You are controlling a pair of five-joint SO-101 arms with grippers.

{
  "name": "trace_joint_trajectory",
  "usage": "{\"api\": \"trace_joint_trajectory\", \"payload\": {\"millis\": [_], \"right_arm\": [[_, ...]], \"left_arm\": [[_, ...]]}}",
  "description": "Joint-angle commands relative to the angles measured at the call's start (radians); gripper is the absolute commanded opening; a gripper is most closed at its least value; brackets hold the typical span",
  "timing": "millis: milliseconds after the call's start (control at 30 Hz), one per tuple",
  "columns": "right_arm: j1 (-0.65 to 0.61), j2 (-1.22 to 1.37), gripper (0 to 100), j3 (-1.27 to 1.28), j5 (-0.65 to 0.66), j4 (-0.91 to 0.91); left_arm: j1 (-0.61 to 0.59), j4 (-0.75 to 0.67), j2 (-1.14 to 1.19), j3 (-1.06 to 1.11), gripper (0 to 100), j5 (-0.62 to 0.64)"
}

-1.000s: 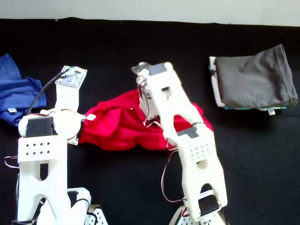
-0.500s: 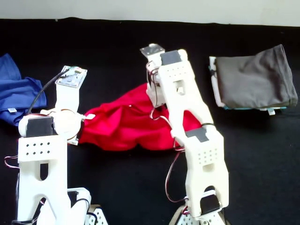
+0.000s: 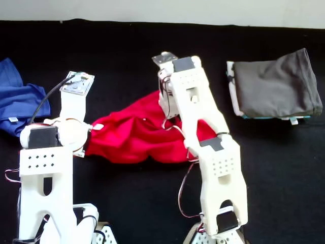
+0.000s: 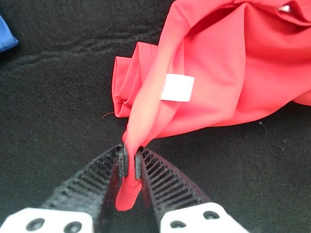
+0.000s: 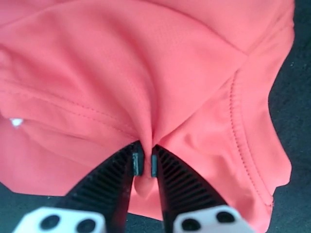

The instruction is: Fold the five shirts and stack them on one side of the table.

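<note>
Two-arm grasp on the red shirt, which lies crumpled at the centre of the black table between the two arms. The left gripper has its jaws pressed together on a bunched corner of the fabric at the shirt's left end, near the white label. A tail of cloth hangs through below the tips. The right gripper is likewise closed, pinching a raised ridge of cloth at the shirt's far-right part, approx. beside a stitched seam. At the table's far right a grey shirt lies folded on top of other folded layers, i.e. the stack is already begun there. A blue shirt sits unfolded at the left edge, well apart from the red one. Step in hand, by judgement: spreading the red shirt before its fold, since the cloth between the two pinch points is slack and wrinkled. The next move prob. calls for drawing the grippers apart to tension the fabric, then laying it flat — w/o either thin pinch slipping off.
</note>
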Motion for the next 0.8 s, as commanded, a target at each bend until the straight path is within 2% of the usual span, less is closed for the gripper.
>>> {"api": "trace_joint_trajectory", "payload": {"millis": [0, 133, 267, 467, 600, 767], "right_arm": [[0.016, -0.044, 0.6, -0.099, -0.006, 0.01], [0.042, -0.156, 0.5, -0.26, -0.006, 0.05], [0.073, -0.286, 0.5, -0.303, -0.006, 0.048], [0.133, -0.483, 0.5, -0.311, 0.002, 0.047], [0.183, -0.628, 0.5, -0.312, 0.112, 0.045], [0.226, -0.843, 0.5, -0.312, 0.189, 0.042]], "left_arm": [[0.004, -0.009, -0.008, -0.005, 1, 0.006], [0.004, -0.009, -0.008, -0.012, 1, 0.006], [0.008, 0.009, -0.008, -0.084, 1, 0.009], [0.004, 0.18, -0.008, -0.381, 1, 0.008], [0.004, 0.269, -0.008, -0.59, 1, 0.008], [0.004, 0.351, -0.008, -0.835, 1, 0.008]]}}
